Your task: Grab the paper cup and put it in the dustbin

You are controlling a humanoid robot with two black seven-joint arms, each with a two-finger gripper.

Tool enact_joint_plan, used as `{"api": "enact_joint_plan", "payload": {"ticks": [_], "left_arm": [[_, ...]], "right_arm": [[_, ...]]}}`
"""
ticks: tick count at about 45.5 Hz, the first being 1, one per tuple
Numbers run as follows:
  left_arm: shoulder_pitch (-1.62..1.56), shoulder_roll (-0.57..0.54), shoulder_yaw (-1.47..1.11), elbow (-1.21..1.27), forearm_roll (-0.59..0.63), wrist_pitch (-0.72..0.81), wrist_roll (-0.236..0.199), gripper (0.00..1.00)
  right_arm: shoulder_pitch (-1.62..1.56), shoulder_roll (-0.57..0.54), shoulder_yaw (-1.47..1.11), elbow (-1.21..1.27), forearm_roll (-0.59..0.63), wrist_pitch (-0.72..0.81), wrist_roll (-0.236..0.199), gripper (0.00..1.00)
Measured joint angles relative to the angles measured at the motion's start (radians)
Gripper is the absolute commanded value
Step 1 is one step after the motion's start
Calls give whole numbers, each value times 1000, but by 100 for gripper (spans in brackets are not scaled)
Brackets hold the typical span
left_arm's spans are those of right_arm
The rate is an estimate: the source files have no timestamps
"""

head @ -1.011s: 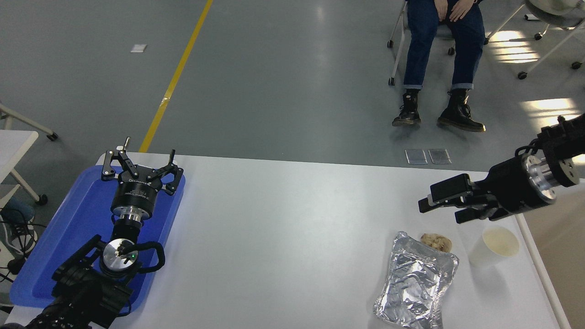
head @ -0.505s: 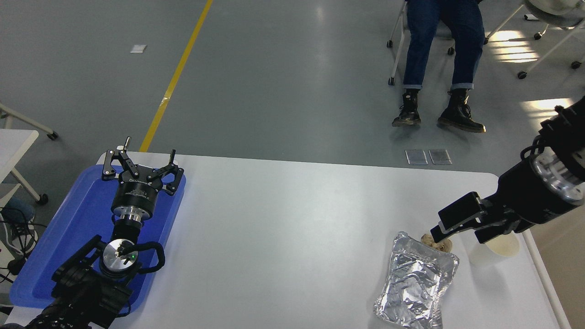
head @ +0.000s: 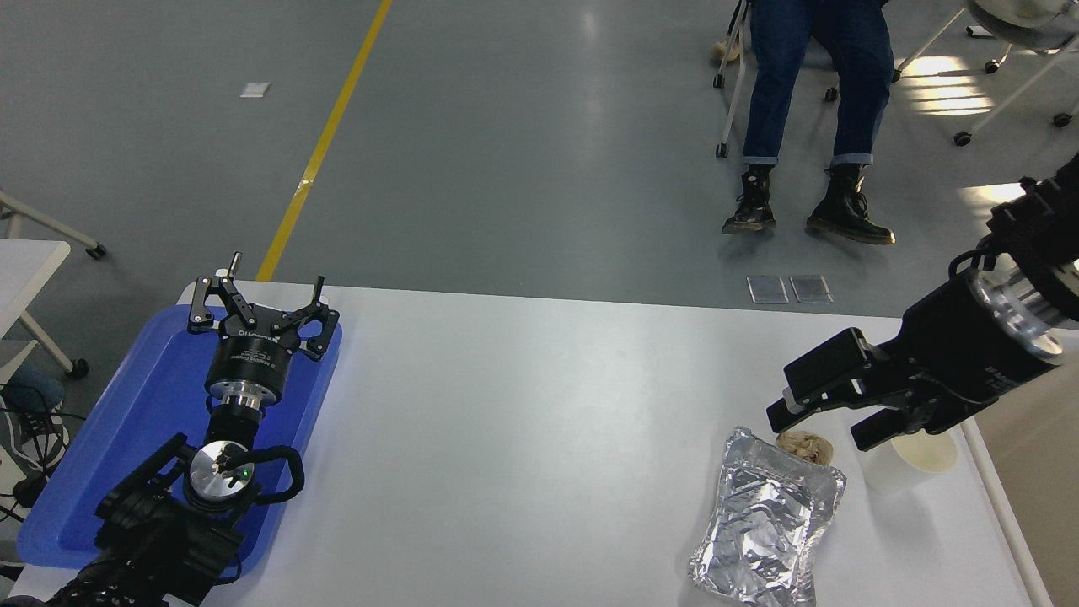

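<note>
Swinging back left and up a little, the right hand (head: 822,426) hangs open well above the paper cup (head: 909,462), which stands untouched on the worktop (head: 539,438). No grab yet.

You have the paper cup (head: 906,462) at the table's (head: 539,438) right edge, the foil bag (head: 767,527) just left of it, the tray (head: 126,438) far left.

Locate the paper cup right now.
Head view, table's near right: the paper cup stands right of the foil bag, near the table's right edge, partly hidden under the open right tool.
</note>
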Motion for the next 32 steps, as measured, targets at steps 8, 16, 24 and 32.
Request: {"api": "enact_joint_plan", "payload": {"ticks": [8,16,24,32], "left_arm": [[0,0,0,0,0,0,0,100],[0,0,0,0,-1,0,0,100],[0,0,0,0,-1,0,0,100],[0,0,0,0,-1,0,0,100]], "right_arm": [[0,-2,-10,-2,-12,-3,0,100],[-15,-8,-25,-13,-75,-3,1,100],[-65,-33,-31,-64,-161,-4,3,100],[-154,-76,-18,-173,-299,-4,4,100]]}}
